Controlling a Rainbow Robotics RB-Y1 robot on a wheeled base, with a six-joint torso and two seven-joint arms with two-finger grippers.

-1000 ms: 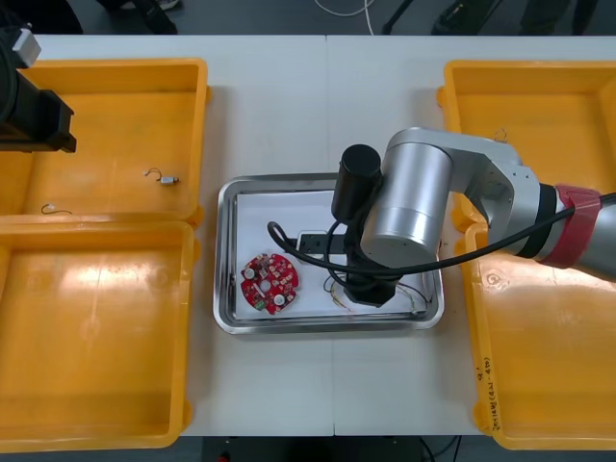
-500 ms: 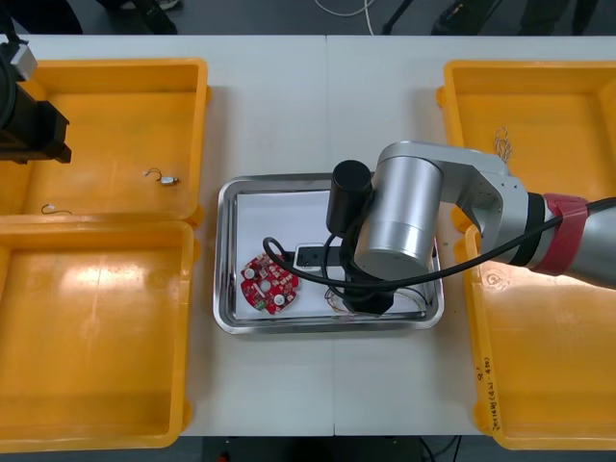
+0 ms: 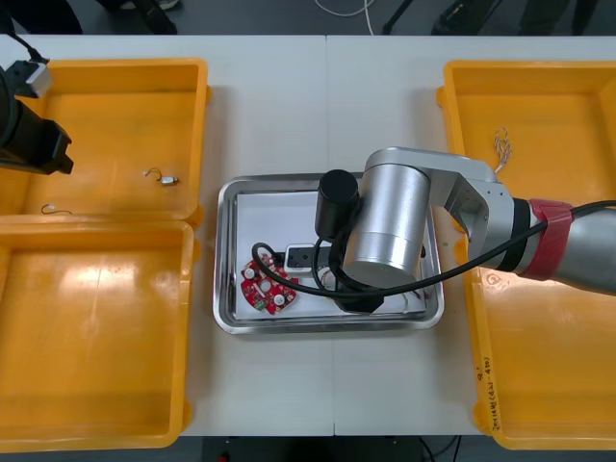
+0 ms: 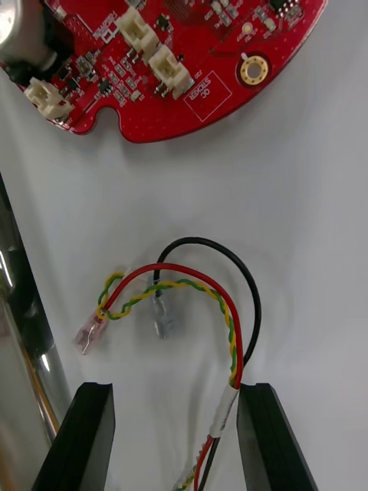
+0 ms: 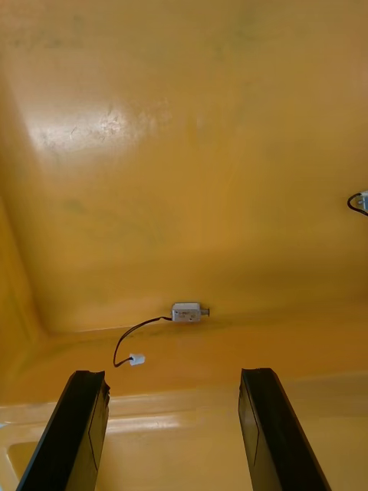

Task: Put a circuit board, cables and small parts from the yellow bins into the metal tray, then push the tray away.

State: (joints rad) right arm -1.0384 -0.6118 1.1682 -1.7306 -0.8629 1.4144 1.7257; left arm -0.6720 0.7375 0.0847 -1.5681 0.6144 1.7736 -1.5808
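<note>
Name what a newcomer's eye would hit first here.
The right arm's bulky silver joint looms over the shiny metal tray between the yellow bins. In the tray, a round red circuit board and a twisted red and yellow cable lie before the open right end effector. The left end effector hangs over the far left bin.

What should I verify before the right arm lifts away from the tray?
1. Right gripper open: ok, fingers stand apart.
2. Red and yellow cable inside the metal tray: ok, it lies on the white floor.
3. Cable clear of the fingers: not ok, its tail runs between them, close to one.
4. Circuit board in the tray: ok, beyond the cable.
5. Left gripper out of the way: ok, open over the far left yellow bin, a small metal part ahead of it.
</note>
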